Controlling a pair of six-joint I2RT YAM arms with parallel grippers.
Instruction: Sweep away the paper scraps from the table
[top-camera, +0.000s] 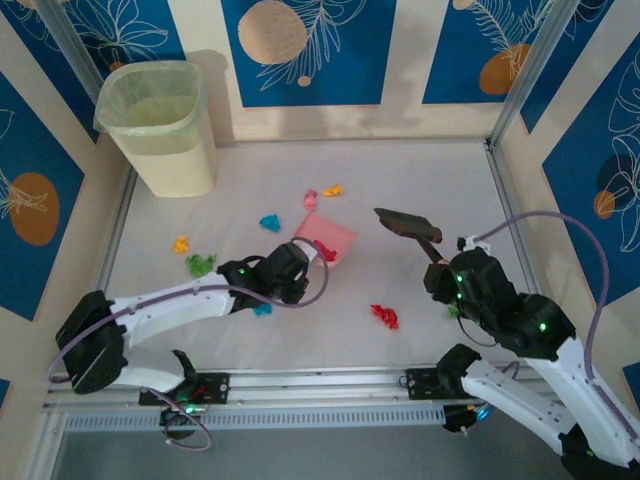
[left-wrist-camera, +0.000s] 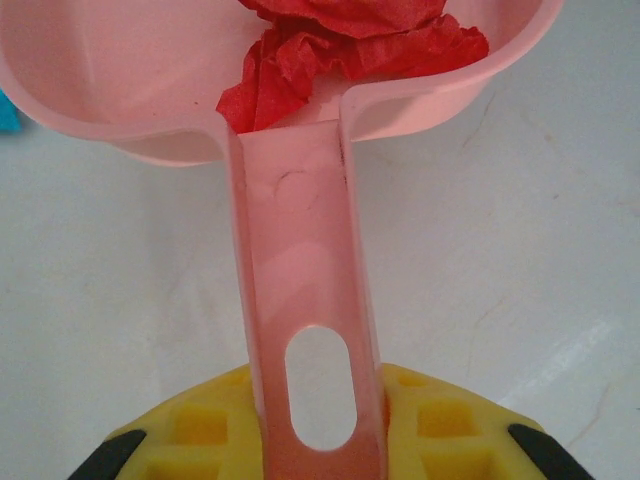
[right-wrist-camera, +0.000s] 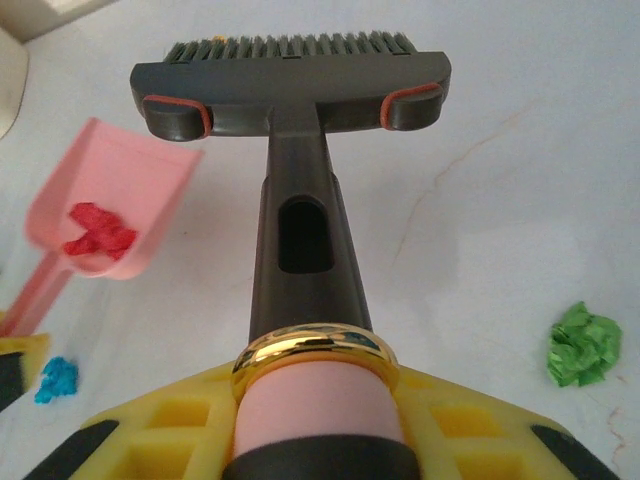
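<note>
The left arm lies low and long over the near part of the table, with its elbow back by its base and its forearm reaching toward the middle. The left gripper is clamped narrow on the handle of the pink dustpan. In the left wrist view the yellow fingers flank the slotted handle on both sides, and the pan's mouth points away from the gripper. A red wad sits inside the pan against its back wall, just ahead of the handle.

The right arm rises from the near right corner, folded at the elbow. The right gripper is closed on the pink-sleeved grip of a dark hand brush. The bristle head points away from the gripper, and bare table separates it from the dustpan.

A red scrap lies on the near side of the brush head, between the two grippers. A green scrap lies right of the brush handle, near the right gripper. A cyan scrap lies just beside the left gripper on its near side. Beyond the pan's mouth are a pink scrap and an orange scrap. Left of the pan lie a second cyan scrap, a second green scrap and a yellow-orange scrap.

Ahead and right of the brush head, open surface runs to the right rail and the back wall. A pale waste bin stands in the far left corner, well apart from the dustpan.
</note>
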